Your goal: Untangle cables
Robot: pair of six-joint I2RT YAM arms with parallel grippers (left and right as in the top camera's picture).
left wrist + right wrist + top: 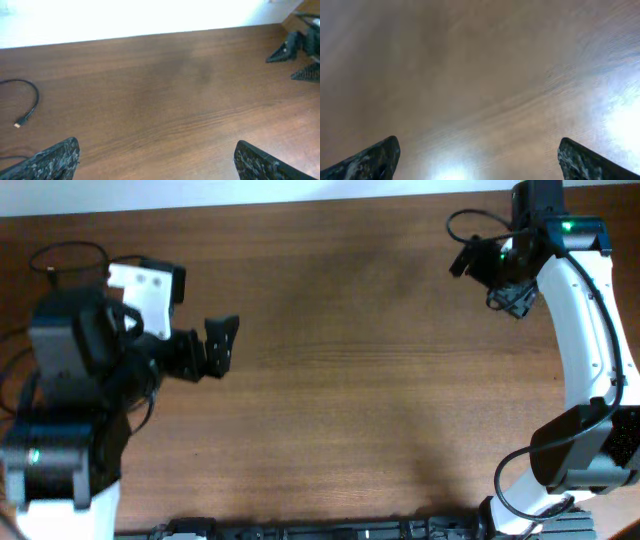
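Observation:
One thin black cable [35, 97] with a lighter plug tip lies curved on the wooden table at the left of the left wrist view, apart from both grippers. A thin black cord loop [68, 249] shows at the overhead's upper left, behind the left arm; I cannot tell if it is the same cable. Other cables are in view by both arms. My left gripper [222, 347] is open and empty over bare table [157, 160]. My right gripper [486, 281] is open and empty over bare wood at the far right [477, 160]; it also shows in the left wrist view [297, 62].
The wooden table [350, 380] spans the view. The white far edge [300, 192] runs along the top. The left arm's body [70, 380] fills the left side, the right arm [585, 330] the right side. A dark rail [330, 530] lines the front edge.

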